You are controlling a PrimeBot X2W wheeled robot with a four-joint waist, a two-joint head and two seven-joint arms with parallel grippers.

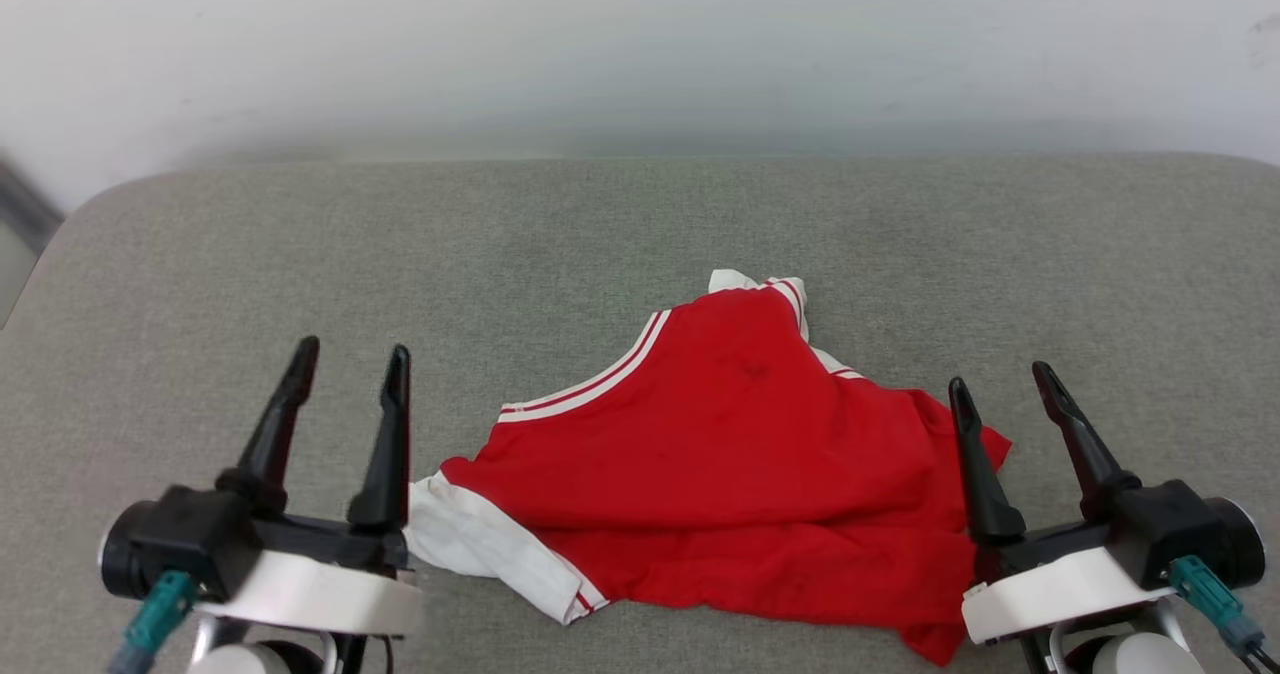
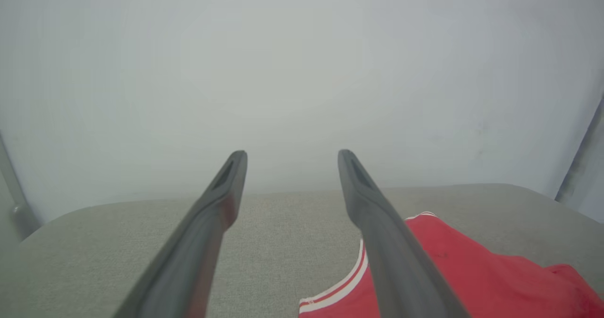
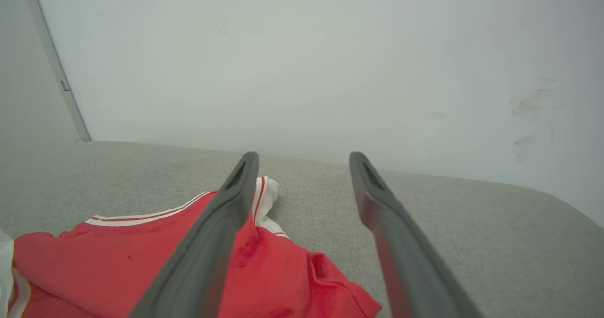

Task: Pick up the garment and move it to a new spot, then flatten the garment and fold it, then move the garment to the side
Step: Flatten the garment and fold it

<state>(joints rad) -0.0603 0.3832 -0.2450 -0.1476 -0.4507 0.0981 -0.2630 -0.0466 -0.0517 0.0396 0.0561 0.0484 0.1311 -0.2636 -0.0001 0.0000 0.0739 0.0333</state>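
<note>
Left pincer and right pincer gape empty, crumpled red jersey between them; flattening, folding, setting aside seemingly remain.

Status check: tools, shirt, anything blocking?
Left tool open, empty. Right tool open, empty. Shirt rumpled on grey cushion between them, not flattened. Nothing seen blocking.
</note>
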